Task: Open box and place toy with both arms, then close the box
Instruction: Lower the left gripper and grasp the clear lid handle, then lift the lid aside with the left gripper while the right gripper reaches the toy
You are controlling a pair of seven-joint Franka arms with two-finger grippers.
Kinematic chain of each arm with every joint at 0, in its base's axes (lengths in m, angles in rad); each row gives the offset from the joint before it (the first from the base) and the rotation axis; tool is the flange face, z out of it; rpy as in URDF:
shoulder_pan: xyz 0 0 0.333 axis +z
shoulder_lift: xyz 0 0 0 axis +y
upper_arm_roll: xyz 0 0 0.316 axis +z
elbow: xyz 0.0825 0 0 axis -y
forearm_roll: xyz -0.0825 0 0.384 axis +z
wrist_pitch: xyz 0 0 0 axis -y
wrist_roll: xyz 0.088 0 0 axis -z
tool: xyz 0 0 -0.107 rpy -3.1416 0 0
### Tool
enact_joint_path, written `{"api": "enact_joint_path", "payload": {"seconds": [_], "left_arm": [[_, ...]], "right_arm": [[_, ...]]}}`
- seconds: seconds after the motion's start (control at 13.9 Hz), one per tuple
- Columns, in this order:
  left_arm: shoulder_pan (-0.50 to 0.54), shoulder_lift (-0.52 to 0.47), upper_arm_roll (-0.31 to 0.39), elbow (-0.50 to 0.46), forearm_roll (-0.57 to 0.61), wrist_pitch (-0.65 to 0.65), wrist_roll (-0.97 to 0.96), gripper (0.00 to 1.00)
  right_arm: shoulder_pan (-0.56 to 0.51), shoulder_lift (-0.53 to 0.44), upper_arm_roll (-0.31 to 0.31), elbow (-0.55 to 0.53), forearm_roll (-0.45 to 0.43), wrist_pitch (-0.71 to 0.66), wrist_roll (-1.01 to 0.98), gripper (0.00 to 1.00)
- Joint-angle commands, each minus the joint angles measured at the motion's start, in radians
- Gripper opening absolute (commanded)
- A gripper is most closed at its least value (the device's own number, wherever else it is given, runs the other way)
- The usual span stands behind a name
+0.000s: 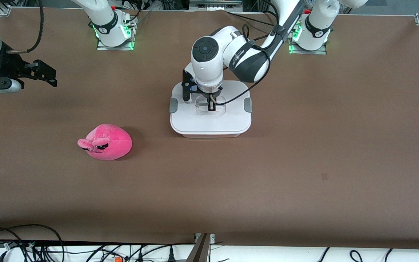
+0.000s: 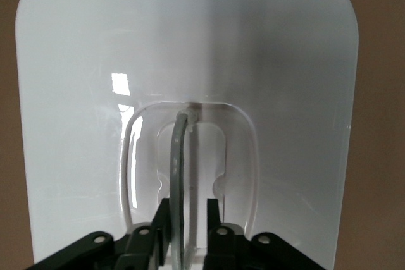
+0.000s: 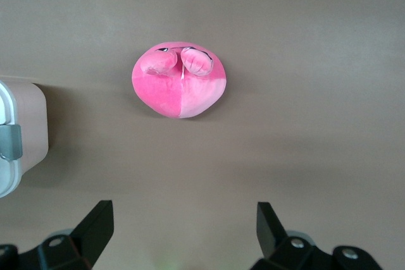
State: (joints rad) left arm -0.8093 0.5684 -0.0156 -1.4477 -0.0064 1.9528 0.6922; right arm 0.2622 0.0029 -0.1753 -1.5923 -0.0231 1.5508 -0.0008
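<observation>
The box (image 1: 209, 120) stands mid-table with its white lid on and both grey clips (image 1: 173, 105) down. My left gripper (image 1: 211, 105) is down in the lid's recessed centre, its jaws standing either side of the clear handle (image 2: 177, 156). One finger touches the handle and the other stands off it, and the left gripper (image 2: 188, 202) is closing. The pink plush toy (image 1: 106, 142) lies on the table toward the right arm's end, nearer the front camera than the box. My right gripper (image 1: 46, 74) hangs open and empty over bare table at that end. The toy (image 3: 180, 83) and a box corner (image 3: 28, 124) show in its view.
The brown table top (image 1: 304, 163) is bare apart from the box and the toy. Both arm bases stand along the table edge farthest from the front camera. Cables lie along the table edge (image 1: 86, 247) nearest that camera.
</observation>
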Motion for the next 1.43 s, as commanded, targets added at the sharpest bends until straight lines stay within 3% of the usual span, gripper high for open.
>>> {"api": "enact_joint_path", "payload": {"seconds": [0.0, 0.43, 0.57, 0.79, 1.15, 1.36], "left_arm": [[-0.016, -0.028, 0.011, -0.025, 0.026, 0.005, 0.018, 0.0], [-0.016, -0.076, 0.01, -0.017, 0.026, -0.038, 0.02, 0.0], [-0.014, -0.1, 0.011, -0.013, 0.025, -0.064, 0.013, 0.0], [0.015, -0.151, 0.025, -0.011, 0.025, -0.136, 0.02, 0.0], [0.177, -0.231, 0.022, -0.007, 0.014, -0.23, 0.119, 0.0], [0.33, -0.234, 0.017, 0.078, 0.006, -0.34, 0.301, 0.0]], "right_arm": [[-0.009, 0.009, 0.002, 0.014, -0.009, 0.008, -0.002, 1.0], [-0.011, 0.038, 0.0, 0.017, 0.028, 0.015, -0.004, 1.0], [-0.005, 0.127, 0.003, 0.026, 0.011, 0.017, -0.005, 1.0], [0.0, 0.147, 0.003, 0.04, -0.011, 0.015, -0.007, 1.0], [-0.001, 0.227, 0.008, 0.041, 0.006, 0.032, -0.007, 1.0], [-0.001, 0.336, 0.008, 0.051, 0.009, 0.087, -0.077, 1.0]]}}
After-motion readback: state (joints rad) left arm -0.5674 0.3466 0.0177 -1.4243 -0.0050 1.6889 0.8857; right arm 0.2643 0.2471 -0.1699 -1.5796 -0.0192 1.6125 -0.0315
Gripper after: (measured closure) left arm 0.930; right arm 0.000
